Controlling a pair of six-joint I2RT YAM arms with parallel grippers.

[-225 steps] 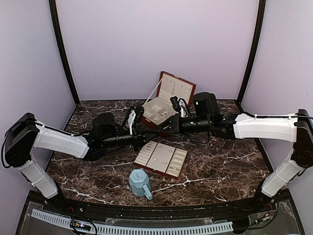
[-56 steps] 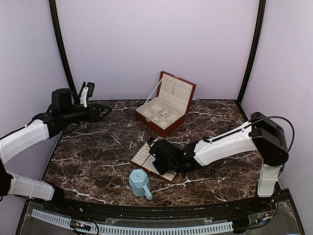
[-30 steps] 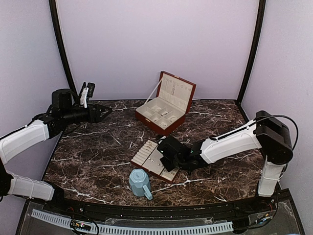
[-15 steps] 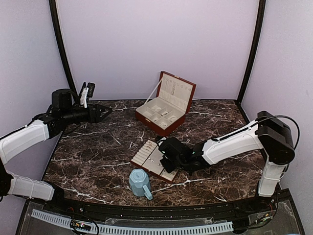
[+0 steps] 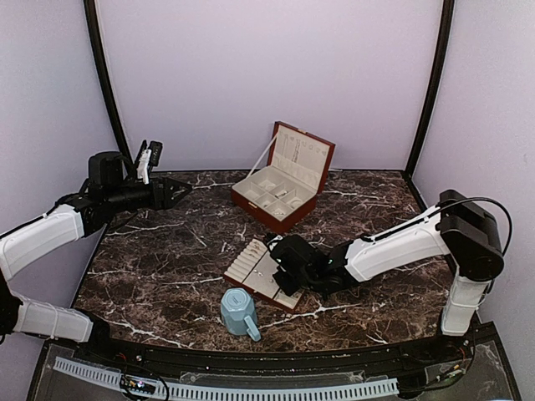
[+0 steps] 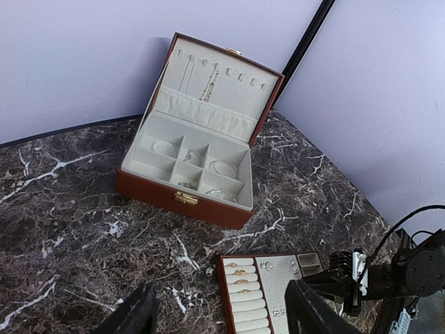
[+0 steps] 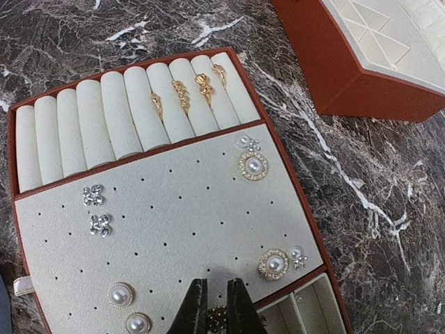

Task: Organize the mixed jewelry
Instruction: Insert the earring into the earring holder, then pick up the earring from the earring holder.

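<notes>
In the right wrist view, my right gripper hangs just above the near edge of the cream-lined tray, shut on a small dark-gold stud. The tray carries gold rings on its rolls, pearl earrings and silvery studs. From above, the right gripper is over the tray. The open brown jewelry box holds thin silvery hoops in its compartments. My left gripper is held high at the far left, open and empty.
A light-blue faceted mug stands near the front edge, just left of the tray's near corner. The box sits at the back with its lid propped up. Purple walls close in the dark marble table.
The right gripper has come down low over the tray, still shut on the stud. The left arm has swung out to the far left.
</notes>
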